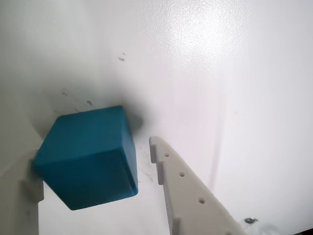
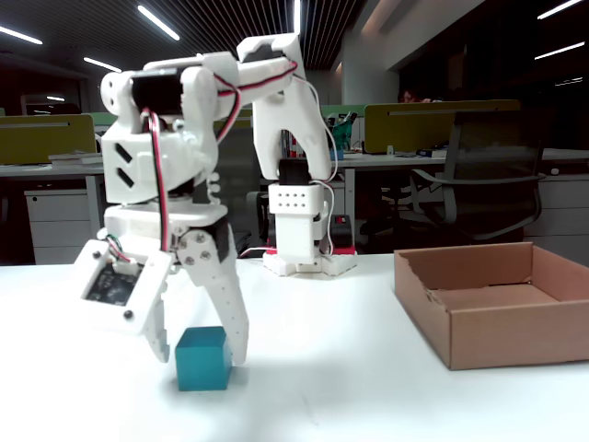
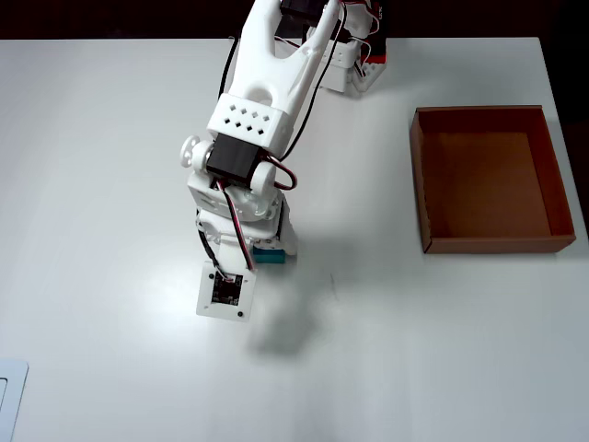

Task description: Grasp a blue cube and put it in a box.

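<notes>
The white two-finger gripper (image 2: 200, 353) is straddling the small teal-blue cube (image 2: 202, 358) with its jaws standing wide, one finger (image 1: 188, 196) clear of it; the cube is sitting on the white table (image 2: 322, 405), well apart from the shallow brown cardboard box (image 2: 492, 304).

- No legible text, labels, brand marks or numbers in any view.
- Blue cube (image 2: 202, 358): faces plain.
- Box (image 3: 488, 180): bare brown cardboard, no print.
- Small circuit board on the arm's wrist (image 3: 224, 290): markings too small to read.
</notes>
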